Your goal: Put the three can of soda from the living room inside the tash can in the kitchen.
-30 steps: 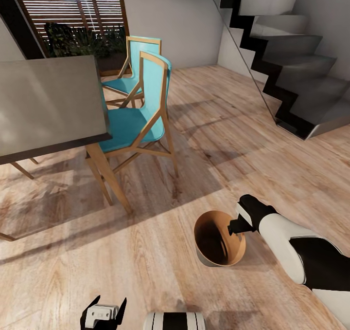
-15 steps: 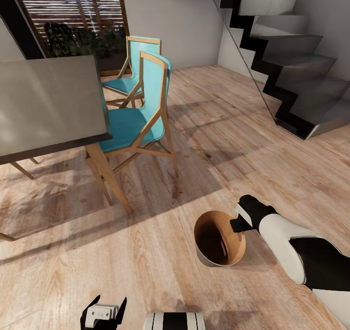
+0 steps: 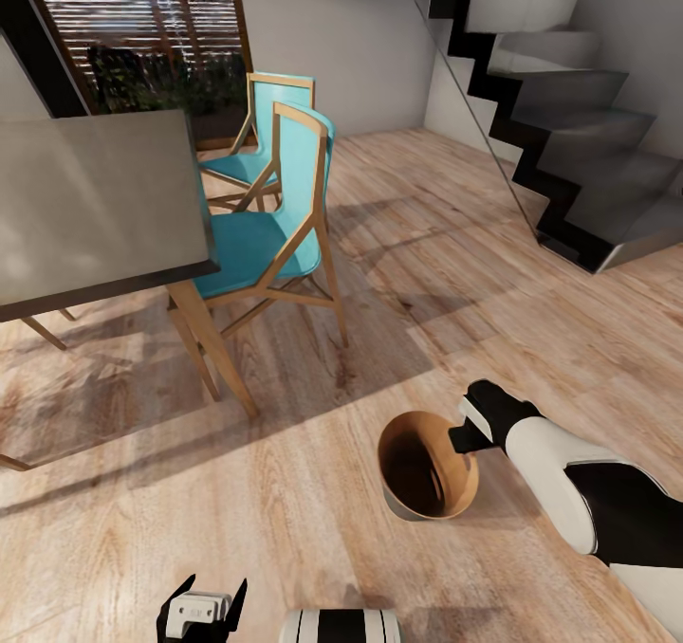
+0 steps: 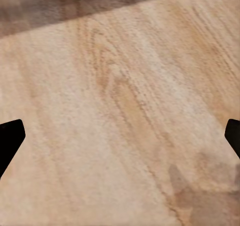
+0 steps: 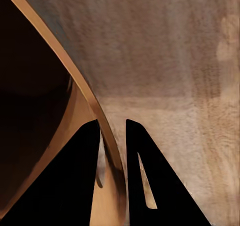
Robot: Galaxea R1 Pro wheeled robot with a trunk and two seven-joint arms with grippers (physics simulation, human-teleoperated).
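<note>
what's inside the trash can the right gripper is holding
Only the trash can's coppery brown inner wall shows; no cans visible. Its bottom is dark and shadowed, so anything lying there cannot be ruled out. The right gripper pinches its rim.

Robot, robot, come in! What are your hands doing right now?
Right gripper shut on trash can rim, the can resting on the wood floor. Left gripper open, empty. Blue chair, table ahead left.
</note>
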